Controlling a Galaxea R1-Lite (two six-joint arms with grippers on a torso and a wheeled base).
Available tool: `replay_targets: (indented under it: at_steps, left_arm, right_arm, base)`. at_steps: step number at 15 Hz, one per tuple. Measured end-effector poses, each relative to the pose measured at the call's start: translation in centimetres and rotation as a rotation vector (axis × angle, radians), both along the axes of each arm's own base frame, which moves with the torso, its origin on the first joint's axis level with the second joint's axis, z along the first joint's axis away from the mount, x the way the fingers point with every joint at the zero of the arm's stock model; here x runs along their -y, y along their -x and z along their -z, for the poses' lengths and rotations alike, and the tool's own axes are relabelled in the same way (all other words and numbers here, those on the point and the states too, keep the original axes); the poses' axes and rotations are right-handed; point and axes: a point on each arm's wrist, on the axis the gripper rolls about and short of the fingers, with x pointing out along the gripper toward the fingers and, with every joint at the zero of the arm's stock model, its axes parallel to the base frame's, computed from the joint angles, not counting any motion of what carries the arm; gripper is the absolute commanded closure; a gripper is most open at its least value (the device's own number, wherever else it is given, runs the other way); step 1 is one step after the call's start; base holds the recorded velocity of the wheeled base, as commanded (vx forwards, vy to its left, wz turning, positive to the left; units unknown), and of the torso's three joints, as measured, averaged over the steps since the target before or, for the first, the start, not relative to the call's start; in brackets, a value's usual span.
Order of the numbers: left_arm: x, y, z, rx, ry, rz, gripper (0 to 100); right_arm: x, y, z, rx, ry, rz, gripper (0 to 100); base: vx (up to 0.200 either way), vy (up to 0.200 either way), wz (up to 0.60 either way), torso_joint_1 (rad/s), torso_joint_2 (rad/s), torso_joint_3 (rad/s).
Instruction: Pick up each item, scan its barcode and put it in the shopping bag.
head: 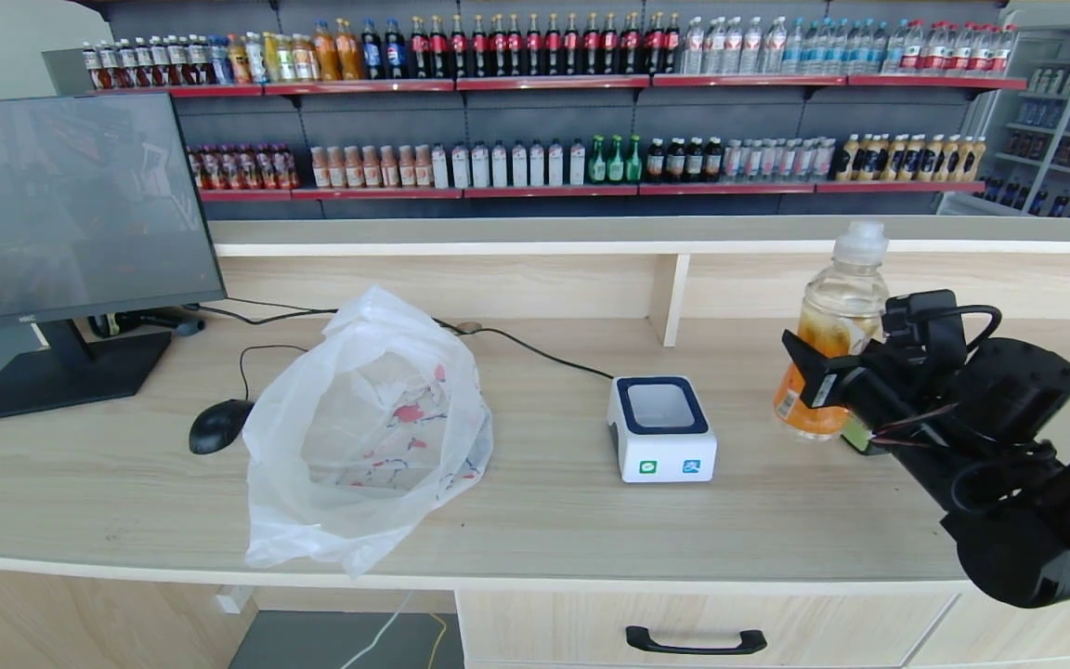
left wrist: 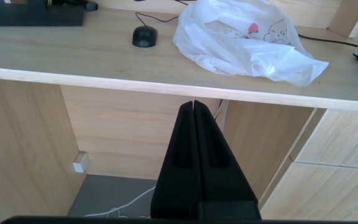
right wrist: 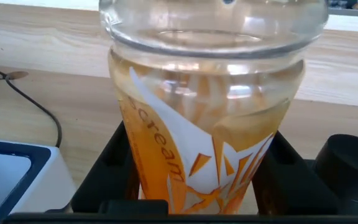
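Note:
A clear bottle of orange drink (head: 832, 344) with a white cap is held upright over the right side of the wooden counter (head: 544, 520). My right gripper (head: 825, 373) is shut on the bottle (right wrist: 210, 124), one black finger pressing each side of its lower body. The white shopping bag (head: 368, 437) lies open and slumped left of centre. Between bag and bottle sits the white barcode scanner (head: 660, 427) with its dark-rimmed window facing up. My left gripper (left wrist: 193, 111) hangs shut and holds nothing, below the counter's front edge, with the bag (left wrist: 241, 37) above and beyond it.
A monitor (head: 71, 204) on its stand and a black mouse (head: 219, 425) with cables occupy the counter's left. A small green item (head: 855, 437) lies behind my right gripper. A raised ledge with a divider (head: 670, 297) bounds the back. Drawers sit under the front edge.

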Motion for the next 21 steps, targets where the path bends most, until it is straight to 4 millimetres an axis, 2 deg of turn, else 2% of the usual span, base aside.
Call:
replay_targets:
  at_steps: [5,11,14,21]
  left_arm:
    - [0.0,0.0,0.0,0.000,0.000,0.000,100]
    - [0.0,0.0,0.0,0.000,0.000,0.000,100]
    - [0.0,0.0,0.0,0.000,0.000,0.000,100]
    - [0.0,0.0,0.0,0.000,0.000,0.000,100]
  right_arm:
    - [0.2,1.3,-2.1,0.054,-0.023,-0.005,100]
    - [0.4,4.3,-5.0,0.113,-0.071,-0.011,100]
    - [0.0,6.1,-6.0,0.082,-0.108,-0.041,100]
    - [-0.6,11.9,-9.4,0.001,-0.152,-0.052,100]
  base:
    - [0.000,0.000,0.00,0.000,0.00,0.000]
    - [0.000,0.000,0.00,0.000,0.00,0.000]
    - [0.000,0.000,0.00,0.000,0.00,0.000]
    - [0.000,0.000,0.00,0.000,0.00,0.000]
